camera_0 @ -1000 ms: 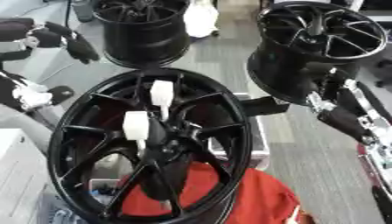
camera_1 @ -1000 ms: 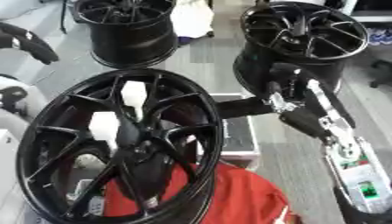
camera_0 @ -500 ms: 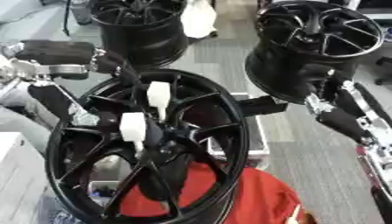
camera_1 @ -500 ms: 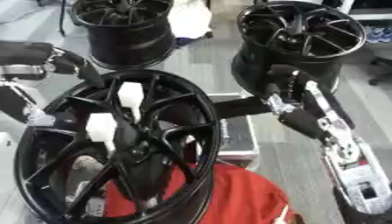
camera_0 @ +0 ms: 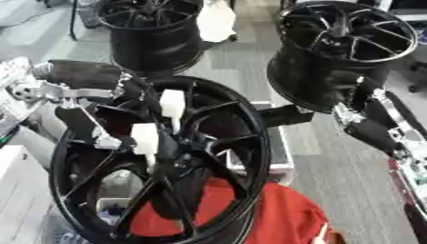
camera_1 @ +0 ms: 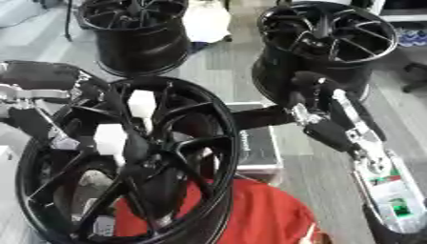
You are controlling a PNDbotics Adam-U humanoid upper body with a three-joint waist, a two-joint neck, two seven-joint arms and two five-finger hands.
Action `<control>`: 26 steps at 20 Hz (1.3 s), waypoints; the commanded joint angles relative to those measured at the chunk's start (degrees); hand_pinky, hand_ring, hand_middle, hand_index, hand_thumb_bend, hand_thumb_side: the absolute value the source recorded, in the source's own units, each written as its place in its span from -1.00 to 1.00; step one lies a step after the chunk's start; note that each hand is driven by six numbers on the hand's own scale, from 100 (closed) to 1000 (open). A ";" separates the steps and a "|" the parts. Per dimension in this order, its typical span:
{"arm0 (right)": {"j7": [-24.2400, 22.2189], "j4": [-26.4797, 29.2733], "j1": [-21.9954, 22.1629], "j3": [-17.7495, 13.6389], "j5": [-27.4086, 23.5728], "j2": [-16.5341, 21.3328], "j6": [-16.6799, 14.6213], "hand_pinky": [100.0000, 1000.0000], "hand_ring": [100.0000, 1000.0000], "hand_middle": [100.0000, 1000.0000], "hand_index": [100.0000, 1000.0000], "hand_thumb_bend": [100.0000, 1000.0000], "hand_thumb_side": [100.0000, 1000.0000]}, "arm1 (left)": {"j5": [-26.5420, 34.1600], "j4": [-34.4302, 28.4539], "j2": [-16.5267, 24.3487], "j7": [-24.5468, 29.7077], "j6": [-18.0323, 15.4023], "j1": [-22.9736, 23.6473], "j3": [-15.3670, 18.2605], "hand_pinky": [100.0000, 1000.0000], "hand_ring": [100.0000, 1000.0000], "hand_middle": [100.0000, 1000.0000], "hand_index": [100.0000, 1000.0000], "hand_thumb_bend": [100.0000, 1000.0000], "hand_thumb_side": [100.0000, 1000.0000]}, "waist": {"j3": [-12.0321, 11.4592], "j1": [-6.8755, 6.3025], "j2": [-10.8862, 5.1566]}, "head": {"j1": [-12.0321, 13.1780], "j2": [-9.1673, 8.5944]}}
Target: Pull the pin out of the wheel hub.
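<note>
A large black spoked wheel hub (camera_0: 218, 143) stands tilted close in front of me. Two white block-shaped pins stick out near its centre: the upper pin (camera_0: 172, 103) and the lower pin (camera_0: 143, 138). My left arm comes in from the left, and my left hand (camera_0: 123, 93) lies over the hub's upper left rim, just left of the upper pin; black on black hides how it is set. My right hand (camera_1: 260, 117) reaches in from the right, its straight fingers well clear of the hub's right rim.
Two more black wheels stand behind, one at back left (camera_0: 154, 33) and one at back right (camera_0: 342, 47). A red cloth (camera_0: 267, 214) lies under the near hub. A grey box (camera_1: 263, 147) sits behind the near hub. A white object (camera_0: 215, 21) stands at the back.
My left arm has swung in from the far left and its hand now lies over the hub's upper left rim, beside the upper pin. My right hand has stayed where it was.
</note>
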State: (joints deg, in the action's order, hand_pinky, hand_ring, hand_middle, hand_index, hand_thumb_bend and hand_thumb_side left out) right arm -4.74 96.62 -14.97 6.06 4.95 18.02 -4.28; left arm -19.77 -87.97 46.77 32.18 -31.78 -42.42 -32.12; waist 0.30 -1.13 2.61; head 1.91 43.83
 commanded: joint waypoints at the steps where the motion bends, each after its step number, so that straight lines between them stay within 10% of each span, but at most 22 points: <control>1: 0.00 0.63 -0.46 -0.11 0.28 1.29 -0.14 0.35 0.38 0.55 0.70 -1.00 -0.37 | -0.94 0.01 0.88 19.79 -20.19 -1.10 -0.20 0.23 0.35 0.45 0.72 -0.52 -0.06 | 0.04 -0.11 -0.69 | 0.04 0.21; 19: -0.03 0.53 -0.40 -0.11 0.25 1.08 -0.24 0.35 0.38 0.55 0.70 -1.00 -0.36 | -4.16 1.81 -0.27 19.79 -20.19 1.10 -1.61 0.13 0.26 0.41 0.68 -0.61 -0.15 | 0.20 -0.08 -0.64 | -0.09 0.17; 26: 0.00 0.47 -0.45 -0.16 0.21 1.11 -0.22 0.35 0.38 0.55 0.70 -1.00 -0.36 | -5.04 1.89 0.06 19.79 -20.19 2.03 -2.63 -0.04 0.05 0.21 0.56 -0.88 -0.52 | 0.15 -0.08 -0.59 | -0.19 0.14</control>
State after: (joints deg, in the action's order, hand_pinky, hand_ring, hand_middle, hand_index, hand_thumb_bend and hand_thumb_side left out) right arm -4.74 96.58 -14.62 6.05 4.95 18.02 -4.32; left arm -24.37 -85.78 45.72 32.05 -31.91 -39.79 -35.01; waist 0.43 -1.27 2.57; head 1.79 43.83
